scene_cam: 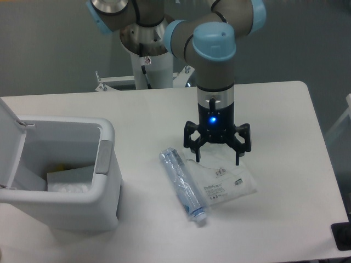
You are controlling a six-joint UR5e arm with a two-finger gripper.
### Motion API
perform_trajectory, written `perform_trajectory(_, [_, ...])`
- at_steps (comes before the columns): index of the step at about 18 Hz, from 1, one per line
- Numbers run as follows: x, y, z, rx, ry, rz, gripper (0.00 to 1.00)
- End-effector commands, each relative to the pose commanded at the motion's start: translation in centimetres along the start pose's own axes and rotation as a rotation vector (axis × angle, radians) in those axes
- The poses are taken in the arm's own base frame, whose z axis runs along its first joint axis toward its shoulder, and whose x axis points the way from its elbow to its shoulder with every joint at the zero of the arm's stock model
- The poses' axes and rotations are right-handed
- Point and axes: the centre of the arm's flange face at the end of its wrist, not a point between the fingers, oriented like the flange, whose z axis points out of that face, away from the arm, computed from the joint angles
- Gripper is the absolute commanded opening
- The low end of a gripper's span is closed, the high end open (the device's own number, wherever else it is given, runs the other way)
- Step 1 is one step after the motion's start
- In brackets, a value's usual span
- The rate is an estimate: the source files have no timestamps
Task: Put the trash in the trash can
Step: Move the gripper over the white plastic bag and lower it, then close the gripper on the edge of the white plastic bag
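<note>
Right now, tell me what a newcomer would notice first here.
The gripper, lit blue and open, hangs over the packet at mid-table. Left of the packet lies the crushed bottle, partly on it. At the far left stands the white bin, lid up, with something pale inside.

We see the trash can (82, 181) at the table's (285, 109) left, the bottle (182, 185) lying right of it, the packet (225, 178) just beside the bottle, and the gripper (218, 159) above the packet's far edge.
</note>
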Motion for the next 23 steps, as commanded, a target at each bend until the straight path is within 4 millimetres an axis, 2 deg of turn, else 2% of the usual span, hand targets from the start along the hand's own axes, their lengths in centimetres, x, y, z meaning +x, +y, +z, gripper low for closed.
perform_trajectory(4, [-0.4, 3.0, 2.3, -0.034, 0.069, 0.288, 1.00])
perform_trajectory(9, [-0.3, 3.7, 6.4, -0.073, 0.132, 0.572, 1.00])
perform_trajectory(11, [-0.3, 3.7, 7.3, -0.107, 0.143, 0.661, 1.00])
perform_trajectory(15, [0.8, 4.2, 9.2, -0.105, 0.196, 0.772, 1.00])
perform_trajectory(20, [2.6, 4.7, 11.3, -0.200, 0.260, 0.824, 1.00])
perform_trajectory(23, [3.6, 5.3, 12.6, -0.195, 0.288, 0.818, 1.00])
